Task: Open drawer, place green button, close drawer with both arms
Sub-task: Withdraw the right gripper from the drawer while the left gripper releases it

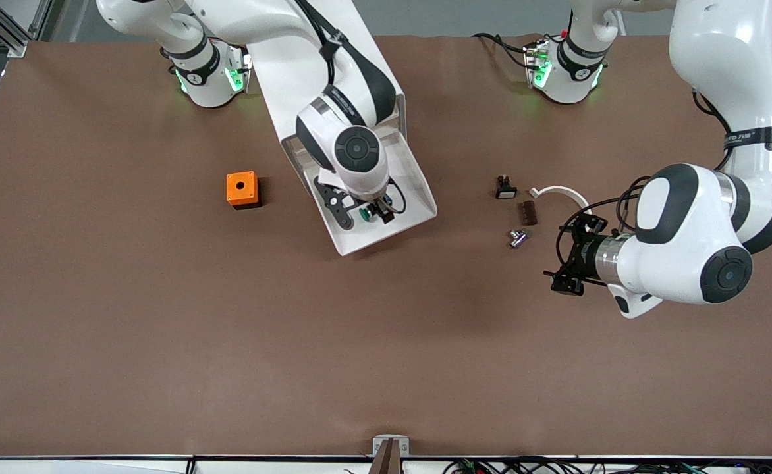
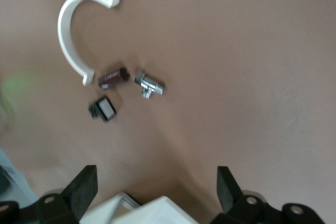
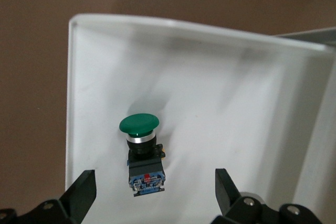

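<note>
Right wrist view: button point(image 3: 140, 153) lies in drawer point(image 3: 220, 77) between open right end effector point(image 3: 152, 195) fingers.

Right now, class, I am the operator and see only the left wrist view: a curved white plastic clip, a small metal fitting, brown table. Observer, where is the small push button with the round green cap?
Observer: The green-capped push button lies inside the pulled-out white drawer tray; the right wrist view shows it.
Operator: My left gripper waits open over the table. Does the right one hold the button?
Observer: No. The right gripper hangs open over the drawer, a finger on each side of the button, neither touching it.
Operator: What else do I miss?
Observer: An orange box with a hole sits on the table beside the drawer, toward the right arm's end.
</note>
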